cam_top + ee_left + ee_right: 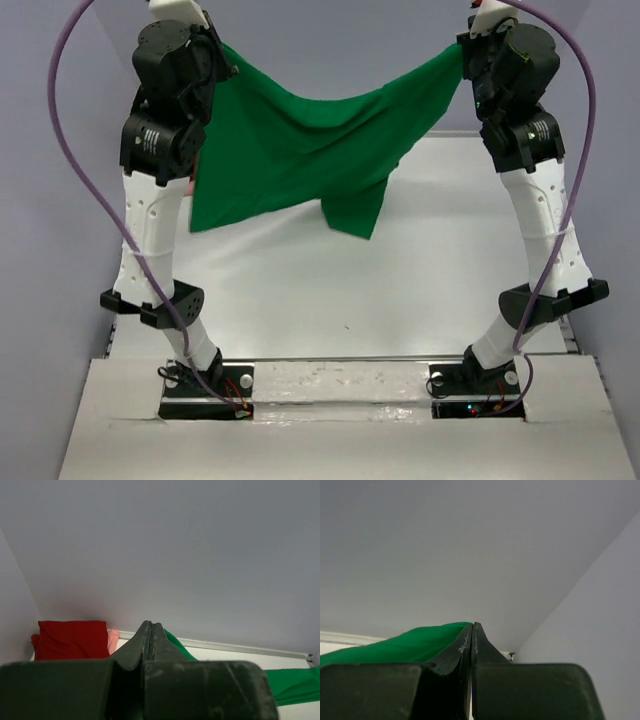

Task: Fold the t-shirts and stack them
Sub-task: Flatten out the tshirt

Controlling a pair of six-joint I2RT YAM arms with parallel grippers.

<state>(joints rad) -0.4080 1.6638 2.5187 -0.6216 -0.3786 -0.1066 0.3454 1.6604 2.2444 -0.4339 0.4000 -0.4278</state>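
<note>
Two arms of mine are raised high over the white table, and between them hangs the bright green t-shirt, spread in the air like a slack hammock. My left gripper is clenched on the shirt's upper left edge, and my right gripper is clenched on the upper right edge; in both wrist views my fingers are pressed together with only a hairline seam between them. The top edge of the cloth sags in a shallow curve from one grip to the other. Below it the fabric drops in loose folds, with one broad flap hanging down on the left beside my left forearm and a narrower point dangling near the middle. In the top view the lowest part of the shirt hangs in front of the far half of the table; I cannot tell whether it touches the surface. From my left wrist I see the dark red t-shirt lying as a neat rectangular bundle at the table's far left corner by the grey wall. A sliver of the salmon pink t-shirt shows at its right edge; whether it lies under or behind the red one I cannot tell.
</note>
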